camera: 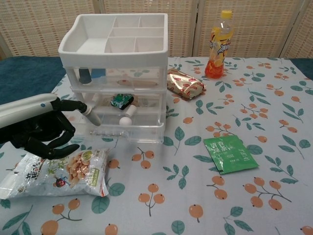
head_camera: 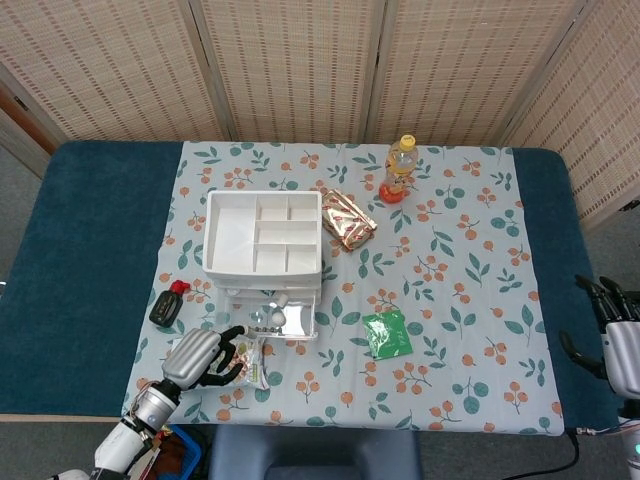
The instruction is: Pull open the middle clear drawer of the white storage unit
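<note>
The white storage unit [head_camera: 263,235] [camera: 117,46] stands left of centre on the floral cloth. Its middle clear drawer [camera: 124,129] [head_camera: 275,320] is pulled well out towards me, showing a white ball [camera: 126,120] and a small green and black item [camera: 121,101]. My left hand [camera: 36,129] [head_camera: 200,355] sits at the drawer's left front corner. One outstretched finger [camera: 90,115] is on that corner; the others are curled in. My right hand [head_camera: 612,338] hangs at the table's far right edge, fingers apart and holding nothing.
A snack bag [camera: 56,171] lies just under my left hand. A green sachet [camera: 230,154], a gold and red packet [camera: 185,83] and an orange drink bottle [camera: 219,45] lie right of the unit. A black and red object [head_camera: 167,303] is on its left.
</note>
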Robot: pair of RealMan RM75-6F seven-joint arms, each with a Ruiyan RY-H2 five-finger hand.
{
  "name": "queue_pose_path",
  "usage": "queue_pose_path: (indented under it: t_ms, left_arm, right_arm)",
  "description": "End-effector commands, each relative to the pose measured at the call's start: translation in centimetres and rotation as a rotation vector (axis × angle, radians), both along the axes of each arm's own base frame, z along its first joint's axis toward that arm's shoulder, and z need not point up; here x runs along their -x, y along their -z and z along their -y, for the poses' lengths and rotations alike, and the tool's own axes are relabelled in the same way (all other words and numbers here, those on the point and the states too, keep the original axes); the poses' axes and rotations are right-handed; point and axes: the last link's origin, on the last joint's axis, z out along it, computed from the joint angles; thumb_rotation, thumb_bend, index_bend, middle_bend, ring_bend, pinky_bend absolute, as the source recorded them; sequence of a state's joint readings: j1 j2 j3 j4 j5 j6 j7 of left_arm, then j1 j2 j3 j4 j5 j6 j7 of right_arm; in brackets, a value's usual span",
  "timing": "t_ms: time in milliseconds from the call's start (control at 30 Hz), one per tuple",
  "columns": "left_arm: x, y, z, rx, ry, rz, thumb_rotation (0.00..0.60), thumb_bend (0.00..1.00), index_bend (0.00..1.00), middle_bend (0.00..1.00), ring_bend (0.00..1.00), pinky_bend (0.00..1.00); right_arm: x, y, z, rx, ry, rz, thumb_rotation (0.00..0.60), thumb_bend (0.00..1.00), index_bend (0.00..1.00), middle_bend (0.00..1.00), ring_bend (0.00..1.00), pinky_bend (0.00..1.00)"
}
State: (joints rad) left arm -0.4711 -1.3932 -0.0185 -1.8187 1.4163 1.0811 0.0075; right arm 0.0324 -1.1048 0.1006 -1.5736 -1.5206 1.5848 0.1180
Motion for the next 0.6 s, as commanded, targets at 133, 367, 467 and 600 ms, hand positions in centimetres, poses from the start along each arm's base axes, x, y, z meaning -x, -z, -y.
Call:
queue_pose_path:
  t_ms: [133,367,467,600]
  left_arm:
    - [-0.02,-0.08,0.36,0.010,0.002,-0.003,0.600,0.38,0.30,0.82,0.94,1.00]
    - [-0.19,-0.61,0.57,-0.011,0.010,0.007,0.600,0.38,0.30,0.82,0.94,1.00]
    - [-0.20,-0.92,0.34,-0.026,0.014,0.005,0.600,0.38,0.28,0.82,0.94,1.00]
    - [-0.16,-0.86,-0.12,-0.036,0.013,-0.003,0.600,0.38,0.23,0.82,0.94,1.00]
  right_arm:
    - [0.05,-0.04,0.02,0.000,0.001,0.000,0.600,0.34,0.08,0.21,0.14,0.21]
    - [0.10,-0.11,-0.07,0.003,0.001,0.001,0.600,0.34,0.08,0.21,0.14,0.21]
    - [0.12,-0.11,-0.10,0.004,0.002,0.002,0.600,0.34,0.08,0.21,0.14,0.21]
    - [0.17,-0.06,-0.13,0.003,0.002,0.004,0.600,0.34,0.08,0.21,0.14,0.21]
